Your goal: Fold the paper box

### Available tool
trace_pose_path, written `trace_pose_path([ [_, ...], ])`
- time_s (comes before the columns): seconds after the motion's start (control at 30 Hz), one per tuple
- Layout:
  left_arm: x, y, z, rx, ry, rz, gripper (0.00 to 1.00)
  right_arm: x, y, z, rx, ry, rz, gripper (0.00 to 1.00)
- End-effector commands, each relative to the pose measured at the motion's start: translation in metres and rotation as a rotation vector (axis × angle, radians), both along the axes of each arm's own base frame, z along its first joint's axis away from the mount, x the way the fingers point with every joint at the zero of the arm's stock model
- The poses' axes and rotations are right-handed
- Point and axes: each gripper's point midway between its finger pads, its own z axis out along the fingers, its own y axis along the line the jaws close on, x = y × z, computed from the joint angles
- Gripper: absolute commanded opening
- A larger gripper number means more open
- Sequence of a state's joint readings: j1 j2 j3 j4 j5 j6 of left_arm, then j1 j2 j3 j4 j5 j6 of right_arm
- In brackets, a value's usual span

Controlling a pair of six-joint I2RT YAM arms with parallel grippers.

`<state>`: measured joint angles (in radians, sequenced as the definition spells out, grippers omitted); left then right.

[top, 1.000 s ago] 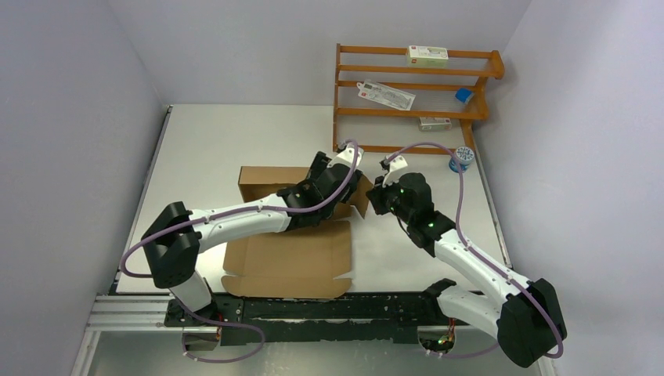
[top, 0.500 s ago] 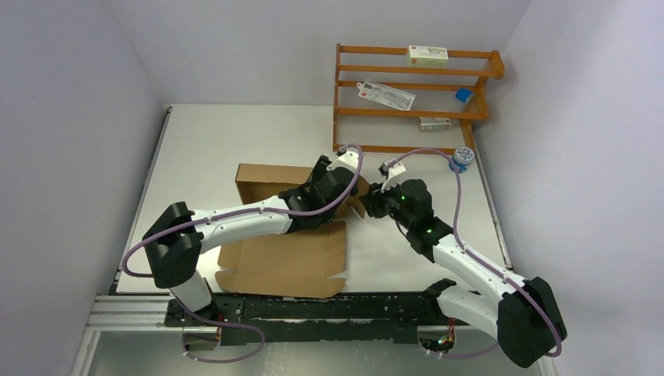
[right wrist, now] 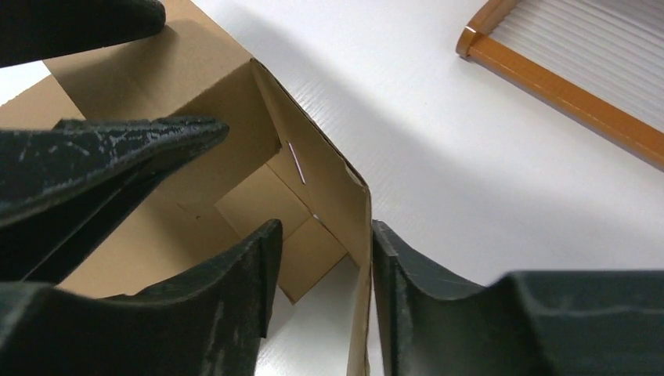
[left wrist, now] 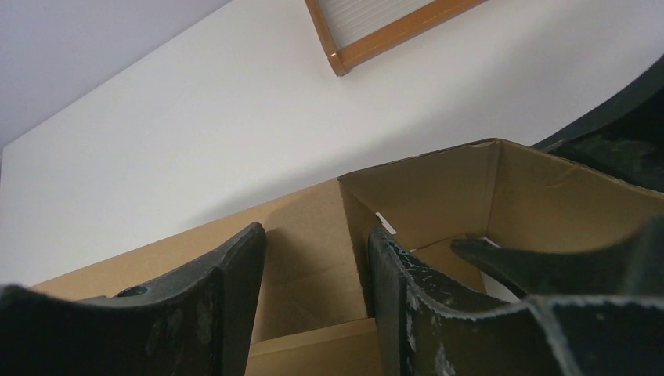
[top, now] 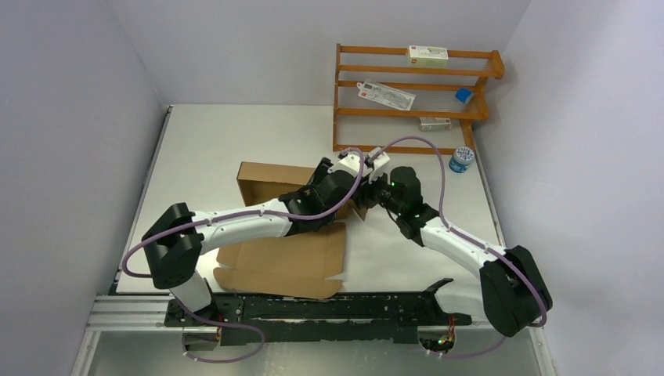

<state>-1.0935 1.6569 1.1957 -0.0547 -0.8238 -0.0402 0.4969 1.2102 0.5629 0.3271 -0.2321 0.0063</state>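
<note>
Over at the far right corner of the paper box [top: 262,182] we were, by our read, partway through standing up the tray walls, so nowhere near done. The box sat mid-table [top: 211,133], with its tray end farther out and its flat lid panel [top: 282,262] stretched back toward the arm bases. The right end effector [right wrist: 325,227] had its jaws apart, straddling the right side wall [right wrist: 344,196] without pinching it. The left end effector [left wrist: 317,235] was reaching into the tray from the other side, also spread open, with nothing gripped. Next move, we figured, was to close on that wall and tip it fully upright while the left one braced the inside, then tuck the flaps. Material-wise it was plain brown corrugated board, matte, with raw cut edges, crisp creases and a thin slit [right wrist: 296,162] in the wall. That stuff bends cleanly only along the scores, so a squeeze off the crease could buckle it. The table looked white and smooth, probably slippery, so the box could easily skate.
</note>
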Motion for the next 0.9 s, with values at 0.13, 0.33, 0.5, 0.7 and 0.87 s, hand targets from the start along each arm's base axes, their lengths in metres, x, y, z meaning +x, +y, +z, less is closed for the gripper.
trace_pose_path([
  [0.13,-0.012,-0.010,-0.009,-0.035,0.030,-0.062,0.54,0.004,0.017,0.013,0.033,-0.011,0.047,0.31],
  [0.33,-0.013,-0.006,-0.004,-0.064,0.018,-0.050,0.56,0.006,0.011,0.003,0.027,0.041,-0.084,0.08],
  [0.5,-0.025,0.001,0.010,-0.090,0.004,-0.075,0.62,0.011,0.001,0.010,0.020,0.022,-0.157,0.00],
  [0.7,-0.067,0.012,0.015,-0.124,-0.005,-0.136,0.66,0.010,0.006,0.016,0.001,-0.011,-0.117,0.00],
  [0.87,-0.104,0.021,-0.022,-0.172,0.068,-0.222,0.66,0.004,0.012,0.010,-0.030,-0.013,-0.073,0.00],
])
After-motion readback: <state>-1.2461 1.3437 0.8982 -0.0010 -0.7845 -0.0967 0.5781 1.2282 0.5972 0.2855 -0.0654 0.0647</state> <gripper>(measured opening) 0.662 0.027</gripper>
